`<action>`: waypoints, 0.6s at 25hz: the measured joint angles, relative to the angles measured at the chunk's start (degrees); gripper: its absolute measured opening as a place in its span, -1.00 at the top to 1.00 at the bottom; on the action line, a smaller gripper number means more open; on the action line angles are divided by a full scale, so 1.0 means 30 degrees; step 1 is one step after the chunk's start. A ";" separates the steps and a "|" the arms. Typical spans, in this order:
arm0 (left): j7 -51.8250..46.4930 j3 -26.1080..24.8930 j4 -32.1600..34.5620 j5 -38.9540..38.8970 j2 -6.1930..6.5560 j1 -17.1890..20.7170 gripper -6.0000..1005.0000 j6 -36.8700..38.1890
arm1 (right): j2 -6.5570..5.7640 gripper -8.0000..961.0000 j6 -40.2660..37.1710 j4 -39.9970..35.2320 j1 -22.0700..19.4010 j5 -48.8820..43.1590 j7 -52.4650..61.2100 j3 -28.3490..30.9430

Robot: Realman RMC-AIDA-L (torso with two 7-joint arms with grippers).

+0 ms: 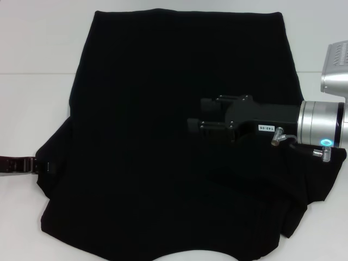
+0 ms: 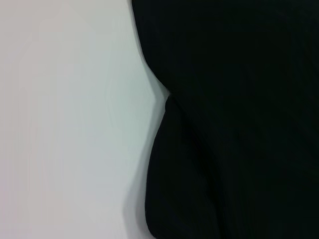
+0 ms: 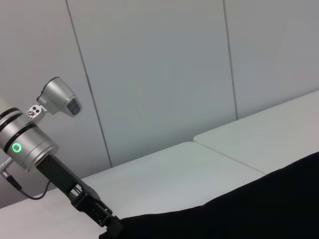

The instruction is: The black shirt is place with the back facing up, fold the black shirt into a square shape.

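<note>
white tables [image 3: 164, 172] | seam between them | grey panelled wall [image 3: 159, 74]

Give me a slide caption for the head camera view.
Right claw hovers over the spread black shirt; left claw at its left edge.

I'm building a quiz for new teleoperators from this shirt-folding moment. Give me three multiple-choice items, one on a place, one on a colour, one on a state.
1. Where is the right gripper?
A. Over the black shirt
B. Over bare table
C. Out of sight

2. What colour is the table?
A. Brown
B. White
C. Green

3. How does the shirt lie?
A. In a small folded square
C. Hanging in the air
B. Spread on the table, its near right part bunched in folds

Key: 1 A, in the head view it reaches in from the right above the fabric. 2 B, bare white surface surrounds the shirt. 3 B, it covers most of the table, with ridges near right.
</note>
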 joint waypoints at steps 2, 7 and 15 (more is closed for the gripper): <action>0.0003 0.0005 -0.0033 0.0001 0.0001 -0.0010 -0.25 -0.0025 | 0.0001 -0.52 0.0011 0.0000 -0.0016 0.0005 -0.0008 0.0000; 0.0032 0.0008 -0.0147 0.0002 0.0017 -0.0048 0.50 -0.0125 | 0.0000 -0.52 0.0015 0.0000 -0.0036 0.0018 -0.0025 0.0000; 0.0005 -0.0004 -0.0163 0.0002 0.0004 -0.0041 0.93 -0.0512 | 0.0029 -0.52 0.0054 0.0000 -0.0093 0.0021 -0.0043 -0.0001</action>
